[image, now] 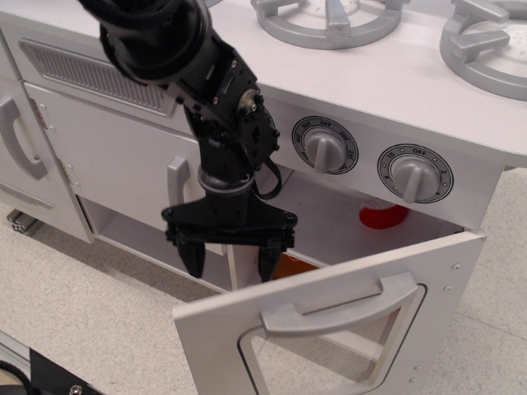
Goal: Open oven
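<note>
**Fingers spread above the open oven door**

Fingers (194, 257) black, short, tapered, pointing down, spread wide with nothing between them. The gripper (230, 263) hangs just above the left part of the door's top edge; contact with the edge can't be told. Black arm (177, 49) comes in from upper left, jointed wrist bent down, thin black cable looped at its side.

The oven (346, 239) sits under the counter, below two round grey knobs (325, 146). Its door (329, 329) is light grey, matte, flat panel, swung far outward on hinges at its right side, cavity open behind it. Wide horizontal grey handle (342, 303) across the door's upper part, rounded clear window (329, 366) below it, cut by the frame edge. Something red (382, 216) and something orange (292, 265) inside the cavity, unclear what. Speckled pale floor (99, 321) below.
</note>
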`<state>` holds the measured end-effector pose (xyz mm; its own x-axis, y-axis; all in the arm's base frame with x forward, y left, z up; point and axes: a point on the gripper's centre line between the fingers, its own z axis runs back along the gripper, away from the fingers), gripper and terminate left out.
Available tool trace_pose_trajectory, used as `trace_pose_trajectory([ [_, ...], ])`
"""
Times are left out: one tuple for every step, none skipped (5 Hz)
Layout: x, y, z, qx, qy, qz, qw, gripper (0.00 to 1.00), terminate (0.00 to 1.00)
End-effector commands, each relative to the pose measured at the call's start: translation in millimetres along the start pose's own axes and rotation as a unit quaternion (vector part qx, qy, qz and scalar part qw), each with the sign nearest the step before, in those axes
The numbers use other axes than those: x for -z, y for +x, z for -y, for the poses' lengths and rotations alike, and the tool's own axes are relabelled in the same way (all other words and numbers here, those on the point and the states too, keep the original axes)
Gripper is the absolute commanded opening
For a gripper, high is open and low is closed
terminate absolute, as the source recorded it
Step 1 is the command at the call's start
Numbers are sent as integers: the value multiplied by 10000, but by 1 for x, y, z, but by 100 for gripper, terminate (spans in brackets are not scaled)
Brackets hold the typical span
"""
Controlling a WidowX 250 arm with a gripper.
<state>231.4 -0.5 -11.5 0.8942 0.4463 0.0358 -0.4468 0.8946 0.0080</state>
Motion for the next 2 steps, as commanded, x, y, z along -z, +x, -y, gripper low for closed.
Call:
trace_pose_trajectory([
  [-5, -34, 41, 216, -400, -499, 9977, 100, 0],
  [-3, -52, 54, 234, -365, -692, 9967, 100, 0],
])
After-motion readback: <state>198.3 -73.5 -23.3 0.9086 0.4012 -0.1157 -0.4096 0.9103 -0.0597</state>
